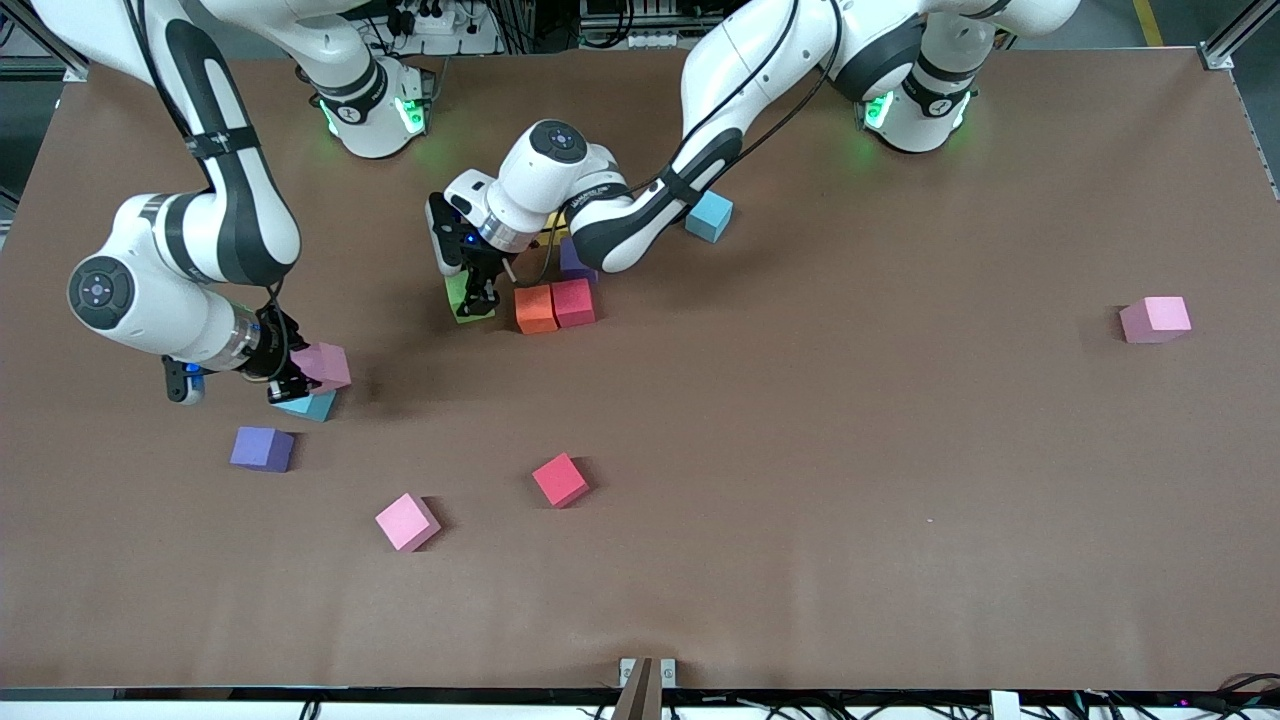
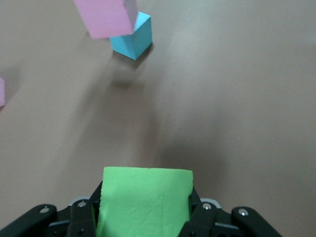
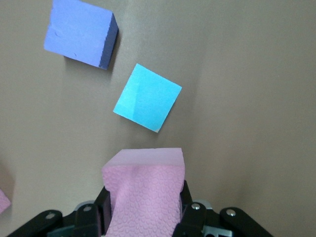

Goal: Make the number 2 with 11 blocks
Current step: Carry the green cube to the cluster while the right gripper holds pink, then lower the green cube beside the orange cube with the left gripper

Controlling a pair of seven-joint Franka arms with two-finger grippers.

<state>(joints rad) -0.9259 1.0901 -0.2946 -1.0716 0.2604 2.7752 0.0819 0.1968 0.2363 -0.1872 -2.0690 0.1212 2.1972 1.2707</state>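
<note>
Upper centre: few blocks joined | left gripper (image 1: 478, 290) clamps green cube (image 1: 466, 298) | right gripper (image 1: 290, 380) clamps pink cube (image 1: 324, 365) | most scattered

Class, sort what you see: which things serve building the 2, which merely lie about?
Job: green block, held by left gripper; pink block, held by right gripper; orange block; red block beside it.
Lying about: bracket on the table edge; cables.

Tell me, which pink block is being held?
The pink block in the right gripper, over a light blue block. The other two pink blocks lie loose on the table.
</note>
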